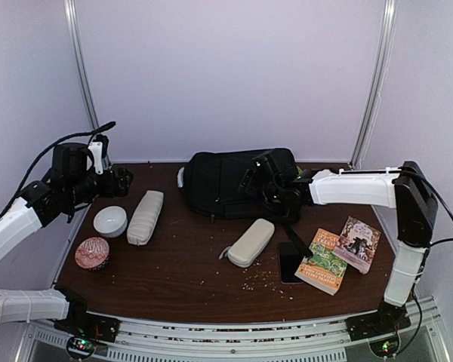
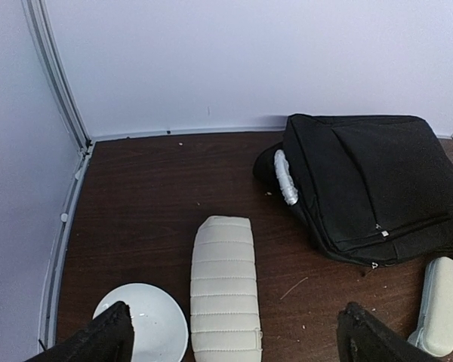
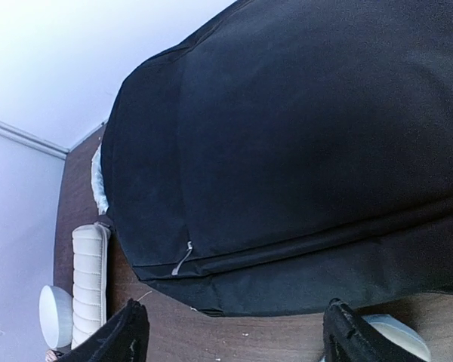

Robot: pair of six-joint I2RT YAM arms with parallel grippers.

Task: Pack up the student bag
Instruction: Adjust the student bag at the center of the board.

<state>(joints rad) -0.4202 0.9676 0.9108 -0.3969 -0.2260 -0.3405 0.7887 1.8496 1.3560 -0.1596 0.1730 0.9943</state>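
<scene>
Bag (image 1: 226,185) is lying flat on the far half of the table (image 1: 189,279), its grey handle (image 2: 285,177) pointing left and its zips looking closed. Nothing is going in until you are getting it open.

Taking everything else from the bag, left to right:

- **Left gripper:** Far to the bag's left, your left gripper (image 1: 121,182) is hovering high with its fingers spread fully and nothing between them. It is probably sitting there to be keeping clear while its camera is looking over the load.
- **Tub, bowl and pouch:** Left of the bag and nearer to you, a red-lidded tub (image 1: 91,253) and a white bowl (image 1: 110,221) are sitting close together. A long pouch (image 1: 146,216) is lying just left of the bag, not touching it.
- **Right gripper:** Over the bag's right half, your right gripper (image 3: 235,308) is hanging close above the fabric, jaws standing wide and gripping nothing. Its camera is showing a zip pull (image 3: 183,260) on the bag's near edge. That is likely what you are lining up on, since the zip is needing to come open first.
- **Second pouch:** Just in front of the bag, a second pouch (image 1: 251,242) is lying slantwise.
- **Phone and books:** In front and to the right, a dark phone (image 1: 290,262), a green book (image 1: 322,261) and a second book (image 1: 356,243) are waiting side by side, within your right arm's reach.

Judging by all this, you are only beginning the packing.
</scene>
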